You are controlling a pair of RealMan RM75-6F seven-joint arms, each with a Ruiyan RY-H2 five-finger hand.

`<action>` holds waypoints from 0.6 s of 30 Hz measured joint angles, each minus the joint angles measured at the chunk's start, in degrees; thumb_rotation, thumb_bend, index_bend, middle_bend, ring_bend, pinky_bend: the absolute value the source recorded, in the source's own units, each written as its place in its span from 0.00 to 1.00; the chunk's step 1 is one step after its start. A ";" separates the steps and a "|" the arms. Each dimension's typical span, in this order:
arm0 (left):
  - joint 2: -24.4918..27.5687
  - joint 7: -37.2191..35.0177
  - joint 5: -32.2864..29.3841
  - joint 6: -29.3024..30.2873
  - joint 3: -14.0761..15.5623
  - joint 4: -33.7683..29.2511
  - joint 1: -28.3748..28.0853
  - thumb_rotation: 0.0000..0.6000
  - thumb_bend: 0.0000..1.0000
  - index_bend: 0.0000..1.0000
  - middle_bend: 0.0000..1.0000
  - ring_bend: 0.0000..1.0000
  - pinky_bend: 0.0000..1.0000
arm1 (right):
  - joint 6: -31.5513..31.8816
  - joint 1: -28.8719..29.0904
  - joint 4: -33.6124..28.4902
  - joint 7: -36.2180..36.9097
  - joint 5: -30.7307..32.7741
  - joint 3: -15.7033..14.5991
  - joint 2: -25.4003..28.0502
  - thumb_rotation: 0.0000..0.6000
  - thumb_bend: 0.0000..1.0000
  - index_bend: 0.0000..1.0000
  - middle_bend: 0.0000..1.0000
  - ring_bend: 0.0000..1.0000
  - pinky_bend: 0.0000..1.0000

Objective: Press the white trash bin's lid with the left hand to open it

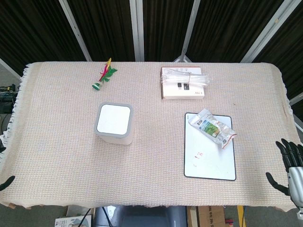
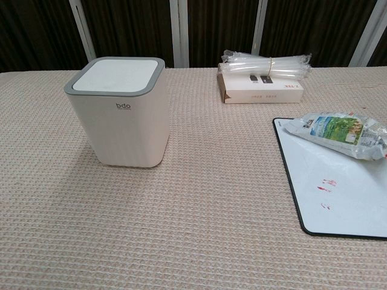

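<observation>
Both my hands sit at the near table edge, well apart from everything. Right hand point(image 1: 289, 168) is at the near-right corner w/ fingers spread, holding nothing. Left hand point(image 1: 6, 182) only shows as a dark tip at the near-left corner, so can't tell if its fingers are apart or curled.

Next out: 1 whiteboard point(image 2: 357, 205) lying flat on the right side of the woven tablecloth point(image 1: 61, 179), w/ a few red marks on it & 1 snack bag point(image 2: 341, 133) resting across its far-right corner. Left of center stands 1 white trash bin point(image 2: 121, 121), upright, gray-rimmed lid point(image 2: 116, 74) closed, nothing touching it.

Farther back: 1 flat box point(image 2: 260, 89) w/ 1 bundle of clear straws point(image 2: 266, 62) on top. Far left, 1 shuttlecock-type toy point(image 1: 104, 75), red/green/yellow feathers.
</observation>
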 measured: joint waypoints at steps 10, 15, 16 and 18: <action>0.18 -0.05 -0.12 0.91 -0.13 -0.15 0.51 1.00 0.09 0.23 0.15 0.00 0.13 | -0.19 -0.12 -0.07 0.28 -0.43 -0.41 0.56 1.00 0.27 0.09 0.07 0.00 0.01; 0.30 -0.34 0.31 1.02 0.11 -0.18 0.66 1.00 0.09 0.23 0.15 0.00 0.13 | -0.15 -0.15 -0.07 0.73 -0.48 -0.43 0.66 1.00 0.27 0.09 0.07 0.00 0.01; 0.38 -0.47 0.37 0.98 0.15 -0.15 0.65 1.00 0.09 0.23 0.15 0.00 0.13 | -0.19 -0.16 -0.04 0.73 -0.43 -0.43 0.65 1.00 0.27 0.09 0.07 0.00 0.01; 0.41 -0.59 0.29 0.78 0.14 -0.19 0.57 1.00 0.09 0.23 0.15 0.00 0.13 | -0.35 -0.15 0.02 0.72 -0.36 -0.48 0.68 1.00 0.27 0.09 0.07 0.00 0.01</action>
